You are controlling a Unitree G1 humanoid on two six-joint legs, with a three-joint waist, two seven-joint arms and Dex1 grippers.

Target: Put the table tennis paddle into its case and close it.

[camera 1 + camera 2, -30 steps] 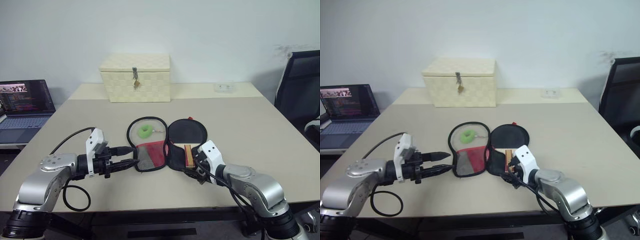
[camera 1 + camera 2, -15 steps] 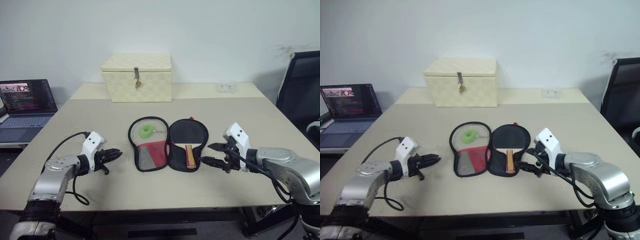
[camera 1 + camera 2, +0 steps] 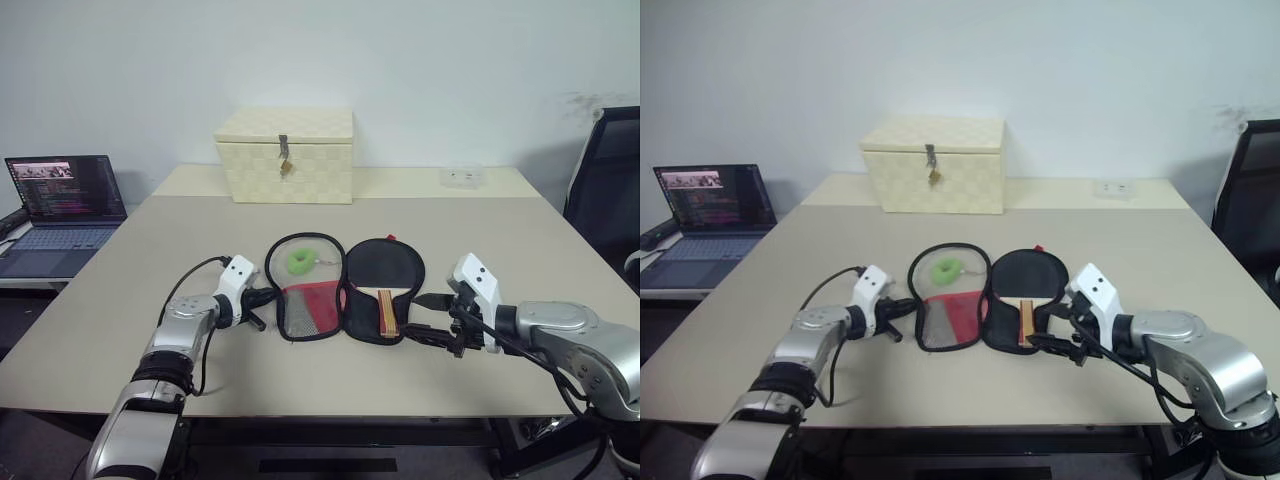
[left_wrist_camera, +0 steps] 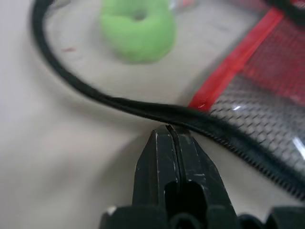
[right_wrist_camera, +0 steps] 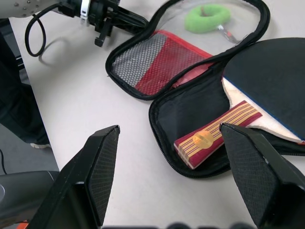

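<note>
The soft case [image 3: 345,290] lies unzipped, mesh lining up; the paddle [image 3: 384,278] rests inside, striped wooden handle toward the robot. Left gripper [image 4: 167,131] pinched together at the zipper edge; right gripper [image 3: 418,318] spread wide nearby.

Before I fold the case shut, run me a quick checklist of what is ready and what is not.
1. Table tennis paddle lies in the right half of the open case: ok.
2. Handle inside the zip line: ok, seen in the right wrist view.
3. Left pincer at the flap's black rim, shut: ok; actual grip on the rim: cannot tell.
4. Right pincer open, beside the case, not touching: ok.
5. Green ring lies under the left flap: not ok.
6. Zip closed: not ok, case wide open.
</note>
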